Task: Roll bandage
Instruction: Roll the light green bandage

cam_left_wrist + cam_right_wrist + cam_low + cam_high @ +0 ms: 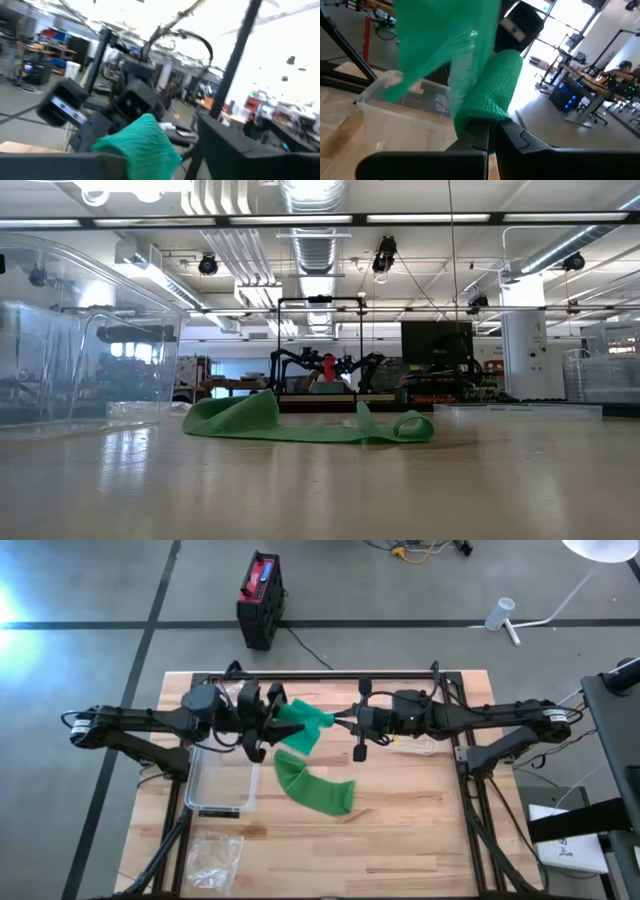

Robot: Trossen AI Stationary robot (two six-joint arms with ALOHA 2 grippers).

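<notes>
**Green bandage held up between my two grippers**

The green bandage (305, 755) hangs in the air over the middle of the table (400, 830), its rolled end held up between my arms and its loose end hanging clear of the wood. A separate green bandage lies in a flat, curving strip toward the front of the table, and from table height its far end curls into a small loop.

My right gripper (489, 134) is clenched on the rolled end; past my wrist I see my two dark fingers pressed together with the green roll rising straight out of them and a sheet of bandage draped beside it. My left gripper (268, 725) sits just at the other side of the same bunch of bandage. Its jaws are parted around the green wad, which shows between my fingers from my left wrist, but I cannot tell whether they press on it.

A clear plastic box (222, 780) stands on the table under my left arm, close beside the separate bandage. A crumpled clear plastic bag (213, 858) lies at the front left corner, well apart from the bandage. A black-and-red case (262, 598) sits on the floor beyond the table.
</notes>
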